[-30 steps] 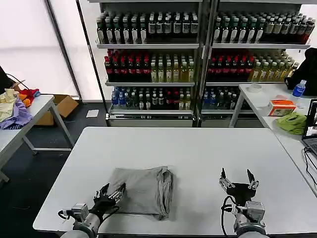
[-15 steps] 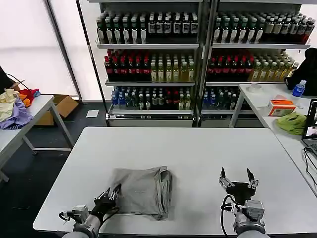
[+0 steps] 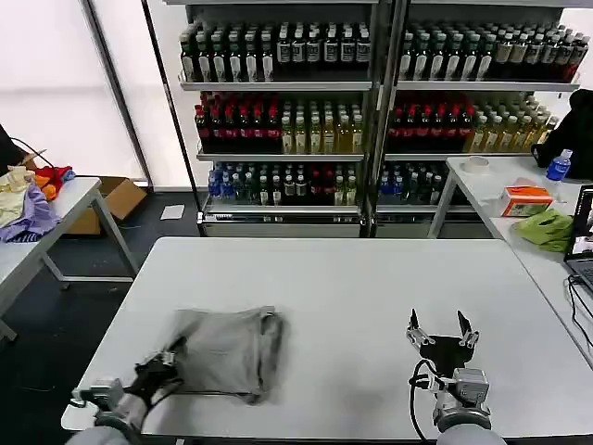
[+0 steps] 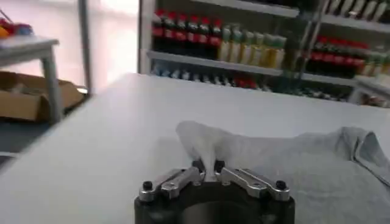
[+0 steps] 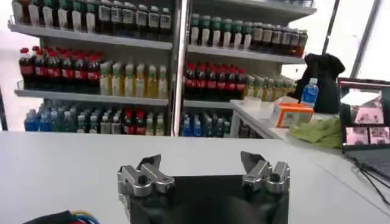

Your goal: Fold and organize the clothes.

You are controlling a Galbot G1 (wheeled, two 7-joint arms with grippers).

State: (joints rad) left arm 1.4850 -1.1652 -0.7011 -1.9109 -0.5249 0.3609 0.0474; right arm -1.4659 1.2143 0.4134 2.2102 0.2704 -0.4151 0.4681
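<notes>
Head view: left gripper [image 3: 168, 357] fingers pinch folded grey shirt [image 3: 225, 349] edge; right gripper [image 3: 437, 330] fingers spread, idle.

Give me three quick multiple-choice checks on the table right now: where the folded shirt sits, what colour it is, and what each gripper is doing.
1. Where does the folded shirt lie on the white table?
A. near front-left corner
B. far right edge
C. on the shelf

2. What colour is the shirt?
A. lime green
B. light grey
C. purple

3. What are the grippers doing?
A. both open
B. both shut on the shirt
C. left shut on the shirt, right open

Answers:
1 A: the folded shirt rests front-left on the white table.
2 B: its fabric is light grey.
3 C: the left gripper pinches the shirt's edge; the right gripper hovers with fingers spread, holding nothing.
</notes>
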